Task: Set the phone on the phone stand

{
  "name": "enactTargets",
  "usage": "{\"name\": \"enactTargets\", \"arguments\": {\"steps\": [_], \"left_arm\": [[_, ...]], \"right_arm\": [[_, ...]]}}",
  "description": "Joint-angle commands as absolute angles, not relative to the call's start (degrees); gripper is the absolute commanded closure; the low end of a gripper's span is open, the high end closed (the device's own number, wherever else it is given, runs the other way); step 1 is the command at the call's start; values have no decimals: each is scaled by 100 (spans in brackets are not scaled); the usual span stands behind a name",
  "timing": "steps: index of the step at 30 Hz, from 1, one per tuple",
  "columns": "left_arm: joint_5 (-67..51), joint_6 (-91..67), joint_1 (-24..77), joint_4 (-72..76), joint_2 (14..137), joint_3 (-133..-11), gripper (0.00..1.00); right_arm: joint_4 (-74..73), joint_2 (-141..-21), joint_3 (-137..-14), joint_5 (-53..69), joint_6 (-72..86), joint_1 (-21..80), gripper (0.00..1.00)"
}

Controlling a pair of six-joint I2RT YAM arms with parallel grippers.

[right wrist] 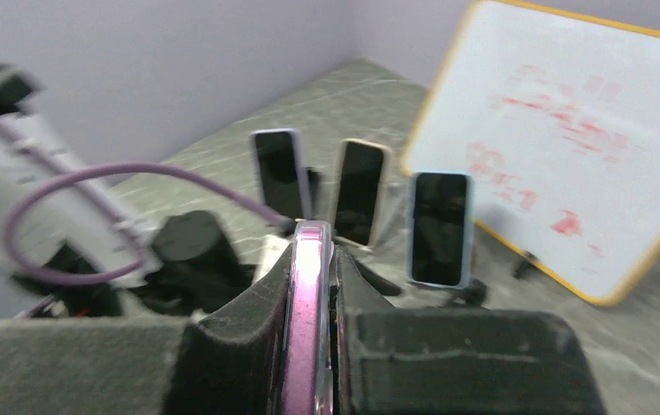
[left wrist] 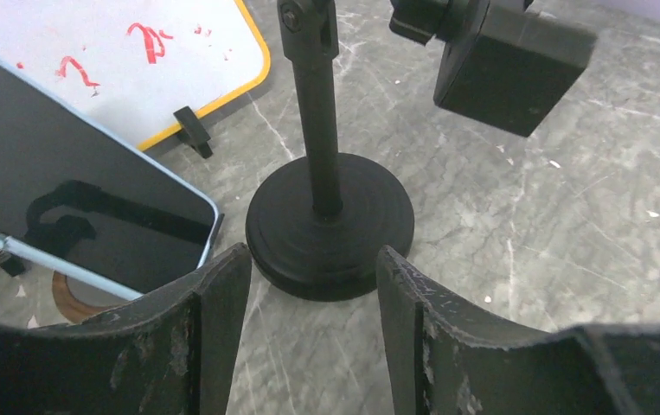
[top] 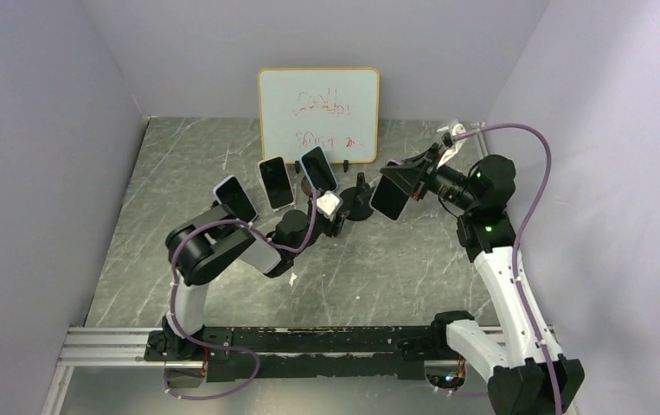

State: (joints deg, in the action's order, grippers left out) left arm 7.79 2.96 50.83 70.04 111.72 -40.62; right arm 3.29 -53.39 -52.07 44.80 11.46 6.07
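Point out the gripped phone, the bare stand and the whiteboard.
phone (right wrist: pixel 307 328): right wrist view, pink edge.
stand (left wrist: pixel 330 233): left wrist view, round base.
whiteboard (top: pixel 317 121): top external view, white face.

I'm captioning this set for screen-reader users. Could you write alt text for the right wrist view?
The right gripper clamps a pink-edged phone, edge-on in the foreground. Beyond it three other phones stand in a row beside a yellow-framed whiteboard with red scribbles; the left arm and its purple cable blur at left.

Stand base (left wrist: pixel 330 226) sat just ahead of my spread left gripper (left wrist: pixel 310 259). Blue-cased phone (left wrist: pixel 67 199) and whiteboard (left wrist: pixel 92 52) crowded the far side; near side, open table (left wrist: pixel 568 251).
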Motion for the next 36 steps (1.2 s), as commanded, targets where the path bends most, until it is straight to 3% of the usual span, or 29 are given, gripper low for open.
{"name": "enactTargets", "arguments": {"steps": [1, 5, 11, 29, 32, 36], "left_arm": [[363, 532, 5025, 7975, 11657, -4416, 40], [-862, 110, 4705, 8044, 11912, -4663, 40], [-1707, -261, 4390, 8029, 12295, -5204, 39], [-2537, -406, 4278, 6698, 13177, -6947, 41], [-2795, -343, 4250, 6418, 13254, -7186, 50], [-3199, -167, 4208, 6068, 13262, -7348, 83]], "right_arm": [[1269, -5507, -5218, 6349, 1703, 594, 100], [1273, -5528, -5194, 6240, 1562, 580, 100], [1375, -5628, -5173, 6364, 1557, 580, 100], [1358, -5722, -5084, 6264, 1356, 571, 100], [1376, -5713, -5046, 6258, 1345, 571, 100], [1404, -5696, -5019, 6238, 1345, 571, 100]]}}
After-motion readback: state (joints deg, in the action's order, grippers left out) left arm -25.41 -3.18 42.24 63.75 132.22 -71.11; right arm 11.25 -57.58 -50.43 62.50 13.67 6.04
